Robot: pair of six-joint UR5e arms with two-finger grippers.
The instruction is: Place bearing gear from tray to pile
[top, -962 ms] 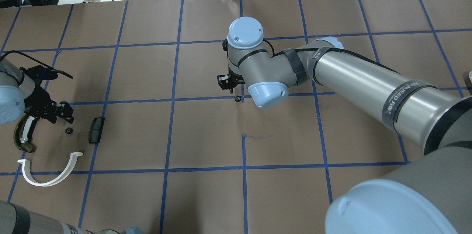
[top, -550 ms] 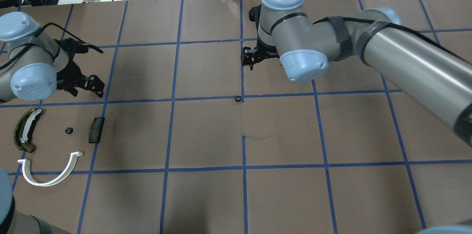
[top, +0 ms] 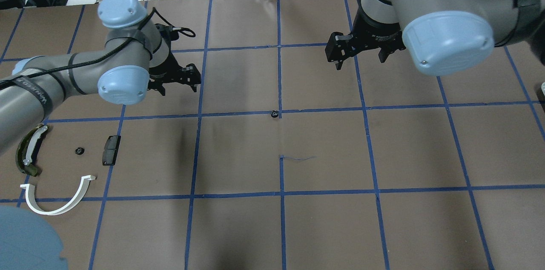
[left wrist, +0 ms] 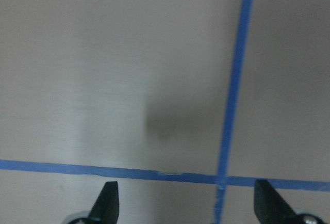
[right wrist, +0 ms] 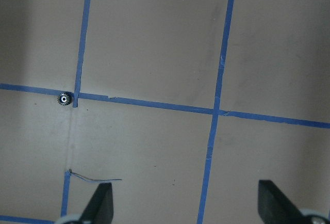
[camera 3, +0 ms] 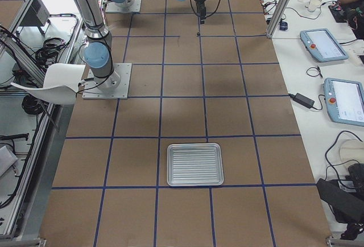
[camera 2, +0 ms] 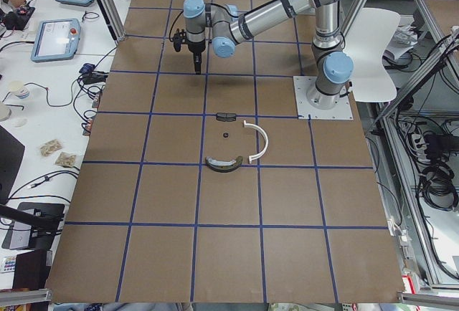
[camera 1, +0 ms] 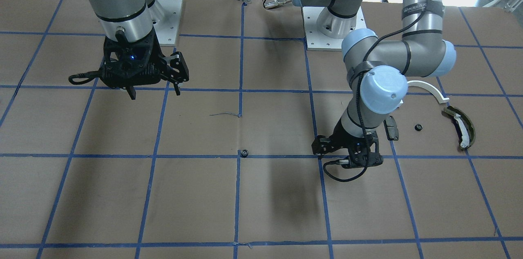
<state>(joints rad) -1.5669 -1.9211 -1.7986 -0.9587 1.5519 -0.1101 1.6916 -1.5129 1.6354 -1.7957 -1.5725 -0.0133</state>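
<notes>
Gear: a small dark bearing gear (top: 274, 113) is seen lying on a blue tape line at a crossing near the middle of the table (top: 238, 227). It is touched by nothing and lies well apart from both grippers.
Tray: a ridged metal tray (camera 3: 195, 164) is shown only in the right side view, flat on the table and well apart from the gear.
Pile: a loose group of parts is laid out on the robot's left side of the table. It is made up of a white half-ring (top: 78, 196), a green curved piece (top: 26, 150) with a white strip, and a dark flat block (top: 110, 150).
Second gear: another small dark gear (top: 78, 150) is seen between the green curved piece and the dark flat block, touching neither.
Left gripper: the left gripper (top: 179, 90) is held above bare paper near a tape crossing, apart from the pile. Its jaws are spread wide, and nothing is held between them.
Right gripper: the right gripper (top: 359, 59) is held above the table beyond the gear, with jaws parted and nothing between them. In its wrist view the gear is seen at the upper left.
</notes>
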